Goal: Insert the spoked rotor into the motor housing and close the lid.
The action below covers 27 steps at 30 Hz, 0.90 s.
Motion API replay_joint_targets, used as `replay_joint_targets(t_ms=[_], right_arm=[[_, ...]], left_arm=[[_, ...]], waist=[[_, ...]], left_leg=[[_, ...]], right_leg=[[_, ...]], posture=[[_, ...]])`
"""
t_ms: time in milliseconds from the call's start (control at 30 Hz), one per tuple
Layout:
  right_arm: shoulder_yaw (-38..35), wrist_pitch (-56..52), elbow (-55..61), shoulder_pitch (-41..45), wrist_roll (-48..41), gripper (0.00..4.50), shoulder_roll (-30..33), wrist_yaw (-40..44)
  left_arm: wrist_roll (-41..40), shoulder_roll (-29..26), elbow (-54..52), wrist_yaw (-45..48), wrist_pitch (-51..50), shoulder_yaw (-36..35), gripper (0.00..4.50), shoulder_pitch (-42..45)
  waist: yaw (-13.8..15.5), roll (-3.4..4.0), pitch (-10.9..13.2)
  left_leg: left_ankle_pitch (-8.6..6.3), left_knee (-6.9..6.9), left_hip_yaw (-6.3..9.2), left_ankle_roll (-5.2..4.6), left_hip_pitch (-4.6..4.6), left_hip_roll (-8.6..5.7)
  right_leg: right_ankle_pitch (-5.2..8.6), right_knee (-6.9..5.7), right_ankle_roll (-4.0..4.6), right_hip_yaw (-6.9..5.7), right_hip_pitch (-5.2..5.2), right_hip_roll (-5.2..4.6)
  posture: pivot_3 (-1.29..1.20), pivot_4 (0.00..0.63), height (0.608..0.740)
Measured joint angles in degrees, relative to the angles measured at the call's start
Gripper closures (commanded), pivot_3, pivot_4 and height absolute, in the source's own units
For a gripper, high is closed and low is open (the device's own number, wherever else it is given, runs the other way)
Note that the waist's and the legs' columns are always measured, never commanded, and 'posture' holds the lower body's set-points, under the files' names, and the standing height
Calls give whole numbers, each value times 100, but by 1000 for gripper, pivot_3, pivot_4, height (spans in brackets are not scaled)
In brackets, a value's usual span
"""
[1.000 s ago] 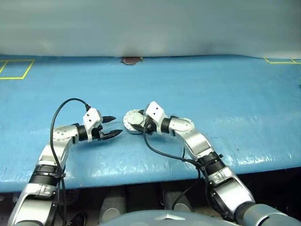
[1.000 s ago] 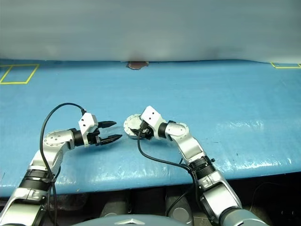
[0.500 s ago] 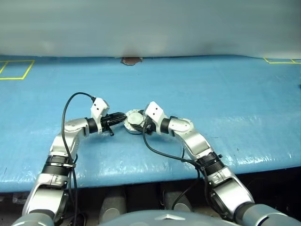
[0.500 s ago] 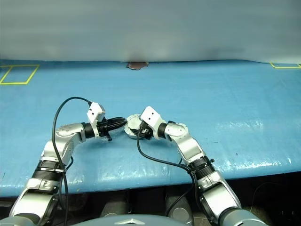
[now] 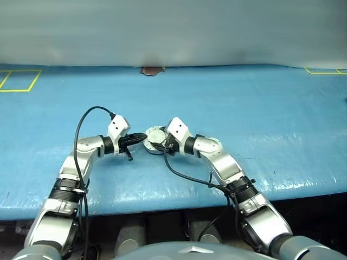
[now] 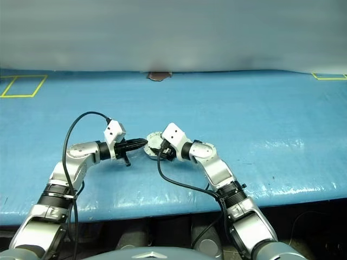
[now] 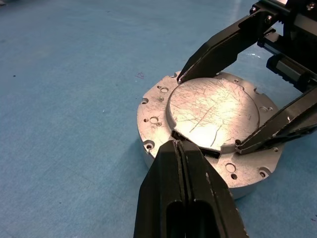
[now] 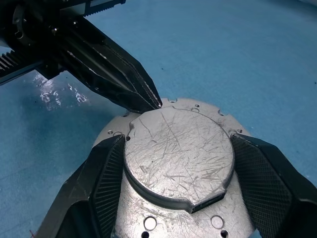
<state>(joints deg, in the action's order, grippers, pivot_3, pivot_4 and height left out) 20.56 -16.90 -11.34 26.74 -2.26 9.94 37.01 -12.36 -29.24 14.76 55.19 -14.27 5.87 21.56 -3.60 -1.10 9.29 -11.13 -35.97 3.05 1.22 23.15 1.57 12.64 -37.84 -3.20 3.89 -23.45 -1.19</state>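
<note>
Two tools are being brought together over one round metal unit (image 7: 210, 129) near the front edge of the blue table (image 5: 260, 103), seen from the head views. Nearest, the right tool (image 8: 178, 163) is being held wide, its two padded fingers (image 8: 106, 173) being set against opposite sides of the raised scratched disc, the lid (image 8: 178, 148), which is lying flat on the motor housing (image 7: 153, 119); whether it is being squeezed or only bracketed cannot be told. Just beyond, from the opposite side, the left tool (image 7: 179, 146) is being kept fully closed, its joined tips being rested at the lid's edge by a small dark notch. The unit is thus lying straight ahead of both tools and between them, with the two tools pointing at each other across it. The spoked rotor cannot be seen, presumably being covered by the lid. The coming move is judged to depend on the closed tip's place at that seam.
</note>
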Motion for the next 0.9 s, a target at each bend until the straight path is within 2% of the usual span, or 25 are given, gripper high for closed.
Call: replay_joint_targets(t_ms=[133, 167, 233, 267, 400, 667, 900], right_arm=[[-109, -158, 80, -62, -116, 1443, -31, 0], [-135, -215, 119, -76, -143, 697, -33, 4], [-208, -270, 169, -112, -147, 158, -19, -33], [-246, -307, 221, -137, -151, 72, -11, -75], [-373, -506, 651, -417, -275, 72, -64, -271], [-1662, -2166, 2116, -828, -1225, 72, -578, -1275], [-2122, -3275, 2372, -1495, -1952, 72, -803, -1621]], left_arm=[[0, 2, -22, 3, 22, 25, 4473, -7], [0, 6, -32, 5, 25, 28, 4500, -7], [0, 12, -52, 22, 26, 26, 4500, -7], [0, 17, -56, 30, 26, 26, 4500, -6], [1, 63, -63, 34, 77, 25, 4500, -22], [-7, 192, -93, 18, 78, -18, 4500, -83], [-6, 238, -94, -5, 98, -53, 4500, -91]], waist=[[19, 1, -2], [22, 1, -1], [27, 1, -2], [28, 1, -1], [62, 1, -1], [116, 2, 0], [135, 3, 1]], left_leg=[[0, 1, 0, 0, 1, -2], [0, 4, -1, 0, 2, -4], [0, 7, -1, 0, 5, -6], [0, 8, -1, 0, 8, -7], [0, 5, 1, 0, 33, -8], [0, 10, 6, 0, 42, -7], [-1, 11, 3, 0, 44, -8]], right_leg=[[0, 2, 0, 0, 0, -4], [1, 4, 1, 0, -1, -6], [1, 8, 1, 0, -3, -8], [1, 8, 1, 0, -5, -8], [0, 8, 0, -2, -29, -8], [2, 14, 1, -4, -34, -8], [2, 18, 1, -4, -36, -11]], posture=[[0, 150, 740], [0, 150, 740], [0, 150, 740], [0, 150, 740], [0, 150, 740], [0, 150, 740], [0, 150, 740]])
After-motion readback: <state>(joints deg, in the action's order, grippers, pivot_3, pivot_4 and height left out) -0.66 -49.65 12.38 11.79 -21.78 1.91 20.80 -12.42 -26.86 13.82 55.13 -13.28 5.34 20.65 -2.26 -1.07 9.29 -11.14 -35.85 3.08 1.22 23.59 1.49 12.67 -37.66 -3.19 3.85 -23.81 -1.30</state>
